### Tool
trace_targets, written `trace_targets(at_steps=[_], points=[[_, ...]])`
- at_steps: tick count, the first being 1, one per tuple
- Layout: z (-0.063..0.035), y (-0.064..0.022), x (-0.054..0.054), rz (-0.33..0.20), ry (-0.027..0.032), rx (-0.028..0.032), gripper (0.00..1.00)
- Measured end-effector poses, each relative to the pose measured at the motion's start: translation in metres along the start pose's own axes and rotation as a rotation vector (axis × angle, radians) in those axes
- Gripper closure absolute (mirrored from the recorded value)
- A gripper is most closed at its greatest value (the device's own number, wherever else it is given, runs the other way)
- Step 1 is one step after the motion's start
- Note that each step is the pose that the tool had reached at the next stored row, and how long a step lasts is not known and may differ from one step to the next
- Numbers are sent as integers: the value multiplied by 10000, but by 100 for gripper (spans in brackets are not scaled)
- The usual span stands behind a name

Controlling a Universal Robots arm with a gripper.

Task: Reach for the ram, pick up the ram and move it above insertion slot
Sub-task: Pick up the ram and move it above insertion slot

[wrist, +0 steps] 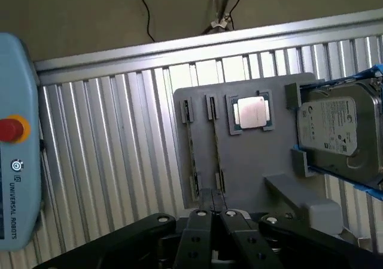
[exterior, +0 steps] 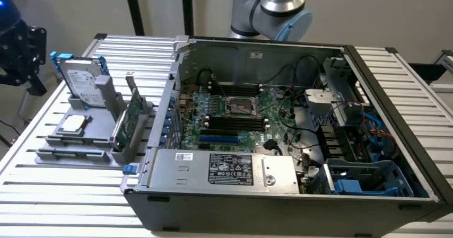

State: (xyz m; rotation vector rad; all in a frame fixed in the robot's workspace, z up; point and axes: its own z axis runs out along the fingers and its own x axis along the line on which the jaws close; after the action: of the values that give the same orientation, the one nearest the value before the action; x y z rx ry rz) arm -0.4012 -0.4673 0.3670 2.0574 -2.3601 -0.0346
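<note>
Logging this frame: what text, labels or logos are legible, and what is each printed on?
"UNIVERSAL ROBOTS": on the light blue pendant with a red button.
White label on the silver hard drive: too blurred to read.
Black label on the grey metal power supply box: too small to read.
Small white sticker on that box: unreadable.
</note>
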Motion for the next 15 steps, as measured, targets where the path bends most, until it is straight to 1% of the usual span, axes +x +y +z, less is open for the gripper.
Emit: trace_targets(at_steps=[4, 13, 15], points=[[6, 0, 0, -729, 10, 44, 89], [17, 0, 0, -2372, 29, 192, 89], [17, -1, 0, -2608, 29, 195, 89]])
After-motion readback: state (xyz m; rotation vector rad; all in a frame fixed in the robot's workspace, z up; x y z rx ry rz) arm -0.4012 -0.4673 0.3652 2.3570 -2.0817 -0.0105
